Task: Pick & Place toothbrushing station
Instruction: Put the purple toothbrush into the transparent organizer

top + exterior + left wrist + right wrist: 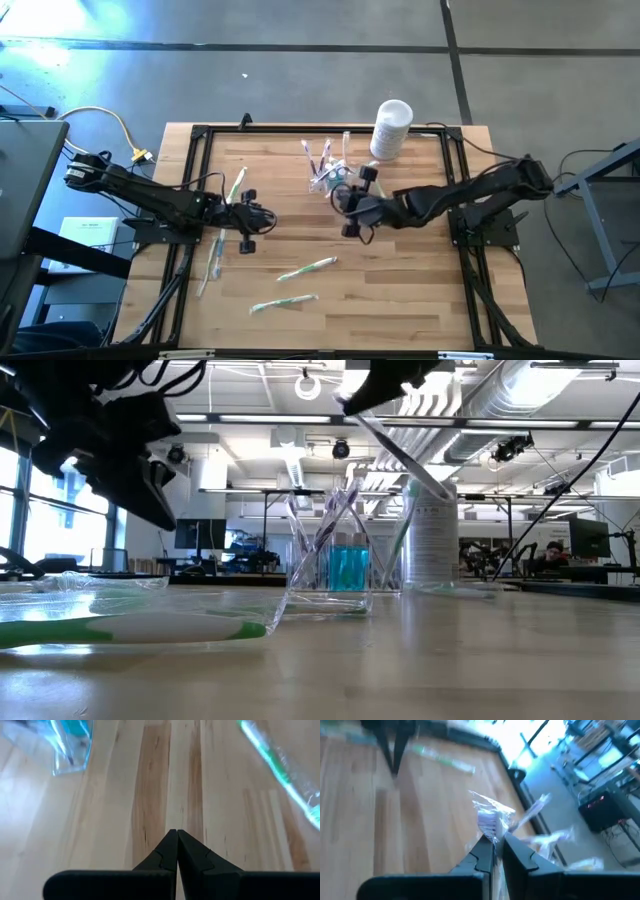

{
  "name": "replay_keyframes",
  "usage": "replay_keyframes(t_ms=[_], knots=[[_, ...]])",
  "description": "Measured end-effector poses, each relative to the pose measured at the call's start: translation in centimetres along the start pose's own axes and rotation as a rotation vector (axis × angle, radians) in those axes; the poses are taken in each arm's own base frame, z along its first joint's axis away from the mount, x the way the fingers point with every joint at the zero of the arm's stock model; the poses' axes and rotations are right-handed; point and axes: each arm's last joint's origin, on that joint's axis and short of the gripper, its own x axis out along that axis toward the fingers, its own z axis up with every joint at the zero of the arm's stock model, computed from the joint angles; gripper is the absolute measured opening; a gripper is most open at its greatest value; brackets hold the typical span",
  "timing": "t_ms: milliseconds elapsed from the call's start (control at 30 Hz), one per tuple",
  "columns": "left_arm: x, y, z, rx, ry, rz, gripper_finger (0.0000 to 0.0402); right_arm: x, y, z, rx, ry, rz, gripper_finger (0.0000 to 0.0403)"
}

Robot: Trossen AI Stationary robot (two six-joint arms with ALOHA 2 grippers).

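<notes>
The toothbrushing station (328, 176), a clear holder with a blue part and several wrapped brushes standing in it, rests on its base at the table's far middle (335, 570). My right gripper (346, 203) hangs just on its near side, shut on a wrapped toothbrush (492, 820). My left gripper (264, 216) is shut and empty over the table's left half (177, 832), above bare wood. The station (70, 750) also shows in the left wrist view. My right gripper pinches the wrapped toothbrush between its two fingers just behind the bristle head (491, 834), wrapper and all. The head and crinkled wrapper stick out past the fingertips. In the low view the handle (405, 455) slants down from the gripper, lifted clear of the table.
A white cylindrical container (392, 128) stands at the far right of the station. Wrapped green-and-white toothbrushes lie flat on the wood: one at the left (237, 185), one near the left edge (213, 256), two toward the near side (306, 268) (283, 302). A black frame (200, 135) rims the table.
</notes>
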Motion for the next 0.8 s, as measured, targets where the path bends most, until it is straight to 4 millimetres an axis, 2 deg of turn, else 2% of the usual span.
replay_keyframes(t_ms=[133, 300, 433, 567, 800], knots=[[0.2, 0.0, -0.7, -0.025, 0.021, 0.003, 0.0001, 0.8, -1.2, 0.8, -0.018, -0.064, -0.020, 0.0013], [0.3, 0.0, -0.9, -0.050, 0.025, 0.004, 0.0001, 3.1, -4.0, 0.9, 0.065, -0.162, 0.022, 0.0013], [0.3, 0.0, -0.9, -0.051, 0.028, -0.015, 0.0001, 5.5, -6.6, -1.2, 0.150, -0.231, -0.003, 0.0013], [0.3, 0.0, -0.9, -0.051, 0.030, -0.024, 0.0001, 7.0, -8.8, -3.5, 0.230, -0.332, -0.037, 0.0013], [0.3, 0.0, -0.9, -0.066, 0.031, -0.025, 0.0001, 7.4, -9.7, -7.1, 0.289, -0.412, -0.212, 0.0013]])
